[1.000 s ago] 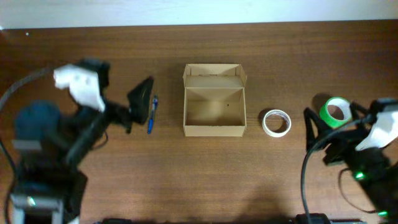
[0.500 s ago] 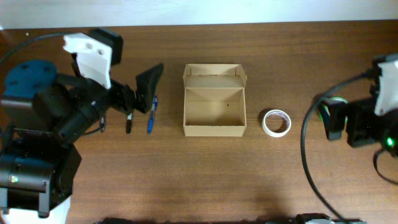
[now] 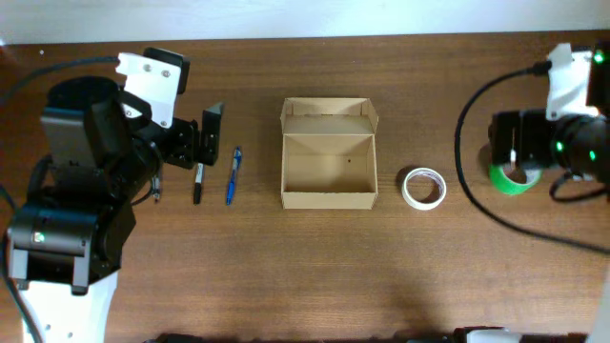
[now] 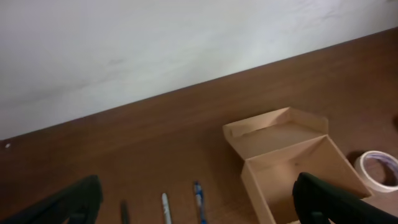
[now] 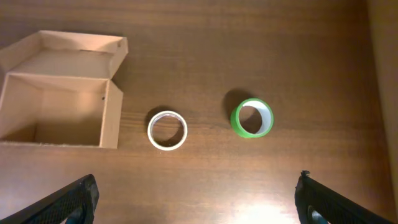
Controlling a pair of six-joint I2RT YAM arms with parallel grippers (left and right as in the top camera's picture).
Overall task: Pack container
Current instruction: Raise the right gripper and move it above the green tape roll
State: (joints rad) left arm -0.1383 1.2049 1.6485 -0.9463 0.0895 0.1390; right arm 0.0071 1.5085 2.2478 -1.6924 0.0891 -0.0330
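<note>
1. The box (image 3: 328, 171) is sitting open and empty at the centre of the table (image 3: 286, 267).
2. It is looking like light, thin cardboard that will probably crush easily, so pinching one side wall's rim gently seems best.
3. The left gripper (image 4: 199, 208) is hovering beside the pens (image 3: 233, 174), jaws wide apart, holding nothing.
4. The right gripper (image 5: 196, 205) is hanging above two tape rolls (image 5: 167, 130), jaws wide apart, empty.

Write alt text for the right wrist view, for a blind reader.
An open, empty cardboard box sits at the left of a brown wooden table, with a white tape roll beside it and a green tape roll farther right.
</note>
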